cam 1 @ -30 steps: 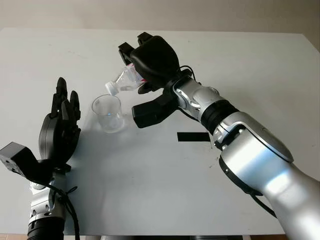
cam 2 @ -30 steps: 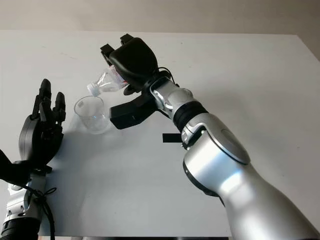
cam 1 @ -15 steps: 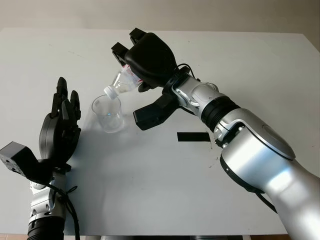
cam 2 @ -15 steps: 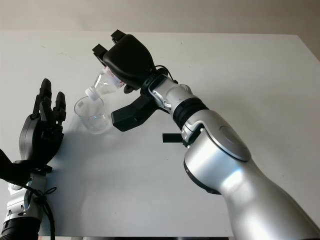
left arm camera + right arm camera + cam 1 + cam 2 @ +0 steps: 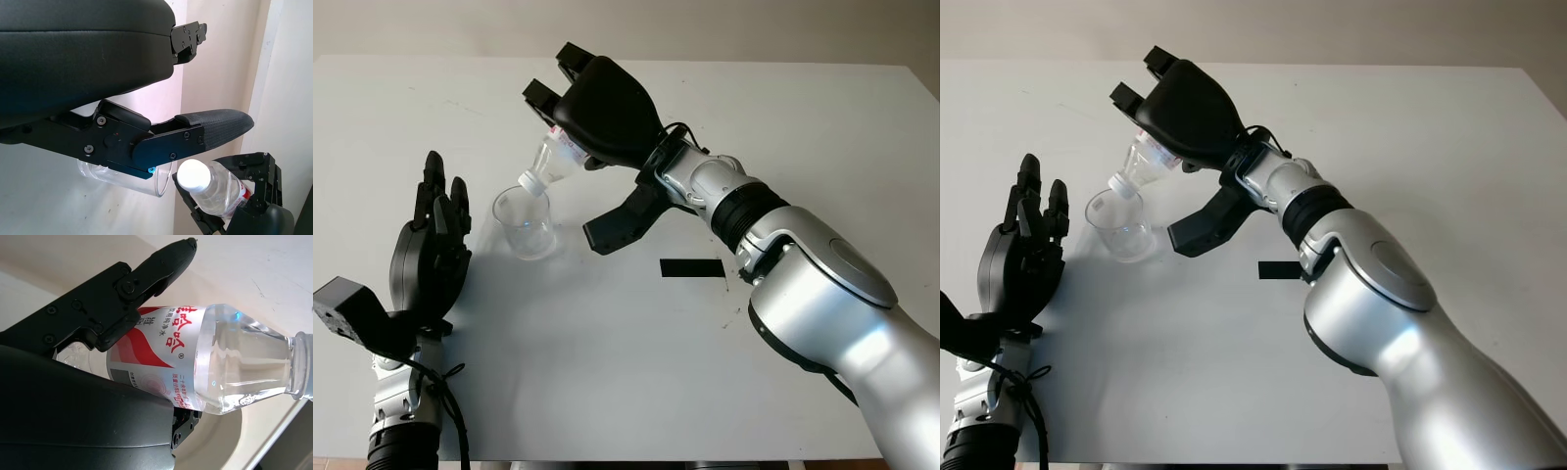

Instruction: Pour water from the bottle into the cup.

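Right hand (image 5: 597, 113) was clenched around the bottle (image 5: 548, 162), holding it raised above the white table (image 5: 822, 117) and tipped steeply, neck down. Its white cap (image 5: 530, 180) hung just over the rim of the cup (image 5: 524, 222), still screwed on. Bottle was clear plastic with a red-and-white label (image 5: 161, 362), water pooled toward the neck. Cup was clear, upright on the table, just beside the left hand (image 5: 431, 250). Left hand was open, raised with palm toward the cup, not touching it. Black strip of tape (image 5: 691, 267) lay flat on the table under the right forearm.
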`<act>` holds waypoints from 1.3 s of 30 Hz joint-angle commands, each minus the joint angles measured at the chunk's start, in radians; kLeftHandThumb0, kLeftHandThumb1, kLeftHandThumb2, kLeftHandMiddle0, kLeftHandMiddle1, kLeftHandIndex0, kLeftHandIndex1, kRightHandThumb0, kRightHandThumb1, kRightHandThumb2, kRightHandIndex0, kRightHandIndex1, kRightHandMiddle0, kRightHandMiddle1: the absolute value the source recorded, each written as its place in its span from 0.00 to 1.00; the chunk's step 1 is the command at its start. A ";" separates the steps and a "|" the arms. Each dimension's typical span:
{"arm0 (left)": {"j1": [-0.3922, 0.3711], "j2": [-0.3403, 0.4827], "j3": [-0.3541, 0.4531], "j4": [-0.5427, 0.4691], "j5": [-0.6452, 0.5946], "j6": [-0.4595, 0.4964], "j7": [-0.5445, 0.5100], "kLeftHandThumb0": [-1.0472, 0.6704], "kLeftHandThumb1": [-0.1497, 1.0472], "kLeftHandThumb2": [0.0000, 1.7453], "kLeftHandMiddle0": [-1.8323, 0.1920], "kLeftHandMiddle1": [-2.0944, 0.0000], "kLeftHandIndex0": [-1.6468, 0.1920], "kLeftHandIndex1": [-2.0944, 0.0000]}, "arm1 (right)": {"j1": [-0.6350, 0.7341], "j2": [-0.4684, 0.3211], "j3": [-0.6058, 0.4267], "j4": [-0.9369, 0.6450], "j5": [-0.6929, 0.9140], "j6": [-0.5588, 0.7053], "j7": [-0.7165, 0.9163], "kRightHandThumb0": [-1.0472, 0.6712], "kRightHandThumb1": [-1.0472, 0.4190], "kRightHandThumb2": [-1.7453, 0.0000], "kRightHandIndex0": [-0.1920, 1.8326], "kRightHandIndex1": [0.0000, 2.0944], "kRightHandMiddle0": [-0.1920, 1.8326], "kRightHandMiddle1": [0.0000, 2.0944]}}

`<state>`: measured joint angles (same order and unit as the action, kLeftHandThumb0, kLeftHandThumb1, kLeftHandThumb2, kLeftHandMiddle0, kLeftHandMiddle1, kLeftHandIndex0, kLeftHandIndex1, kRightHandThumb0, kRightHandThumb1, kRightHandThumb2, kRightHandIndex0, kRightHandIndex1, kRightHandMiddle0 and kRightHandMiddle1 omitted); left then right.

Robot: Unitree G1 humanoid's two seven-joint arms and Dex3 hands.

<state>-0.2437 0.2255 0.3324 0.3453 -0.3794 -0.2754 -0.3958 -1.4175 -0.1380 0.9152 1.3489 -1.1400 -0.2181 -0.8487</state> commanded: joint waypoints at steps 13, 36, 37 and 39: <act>0.034 -0.028 -0.005 0.061 0.004 -0.018 -0.001 0.13 1.00 0.37 1.00 1.00 1.00 1.00 | -0.005 0.018 -0.233 -0.011 0.273 -0.070 0.189 0.43 0.00 0.91 0.69 1.00 0.38 1.00; 0.050 -0.017 0.006 0.034 -0.015 0.008 -0.017 0.14 1.00 0.38 1.00 1.00 1.00 1.00 | 0.363 -0.054 -0.941 -0.289 1.122 -0.022 0.973 0.48 0.00 0.81 0.79 1.00 0.71 1.00; 0.050 -0.014 0.006 0.036 -0.013 0.008 -0.018 0.14 1.00 0.38 1.00 1.00 1.00 1.00 | 0.397 -0.059 -0.938 -0.330 1.122 -0.019 0.984 0.49 0.00 0.80 0.79 1.00 0.70 1.00; 0.050 -0.013 0.005 0.038 -0.010 0.007 -0.018 0.14 1.00 0.39 1.00 1.00 1.00 1.00 | 0.464 -0.068 -0.935 -0.411 1.119 -0.013 0.999 0.49 0.00 0.80 0.79 1.00 0.66 1.00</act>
<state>-0.2410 0.2316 0.3405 0.3457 -0.3872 -0.2757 -0.4103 -0.9780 -0.1934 -0.0138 0.9999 -0.0266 -0.2344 0.1437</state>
